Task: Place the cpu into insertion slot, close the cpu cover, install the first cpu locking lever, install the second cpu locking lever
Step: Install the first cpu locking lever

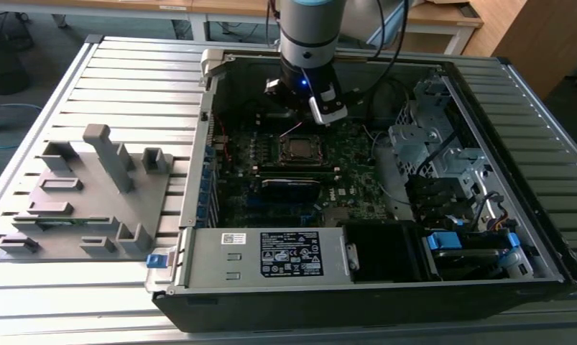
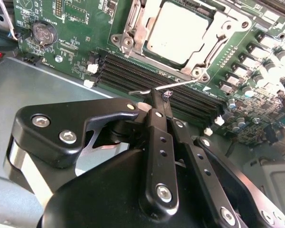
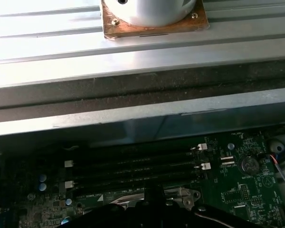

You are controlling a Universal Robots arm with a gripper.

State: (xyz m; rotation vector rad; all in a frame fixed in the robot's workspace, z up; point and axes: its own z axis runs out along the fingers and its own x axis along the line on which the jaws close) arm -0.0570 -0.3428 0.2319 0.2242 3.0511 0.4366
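The cpu (image 2: 178, 31) lies flat in the insertion slot (image 2: 126, 40), its silver face showing through the cpu cover (image 2: 143, 33), which is folded down over it. A thin wire locking lever (image 2: 190, 83) slants from a socket corner out over the memory slots. My gripper (image 2: 159, 95) is shut, with its fingertips right at this wire. I cannot tell whether the wire is pinched or only touched. Another lever (image 2: 133, 16) lies along an adjoining side of the socket. In the exterior view my gripper (image 1: 307, 115) hangs just behind the socket (image 1: 301, 149).
Long black memory slots (image 2: 133, 71) lie between my gripper and the socket. A coin battery (image 2: 42, 32) sits nearby. The case wall (image 3: 133, 118) rises close behind. A drive cage (image 1: 432, 144), a power supply (image 1: 269, 255) and a grey fixture block (image 1: 87, 194) surround the board.
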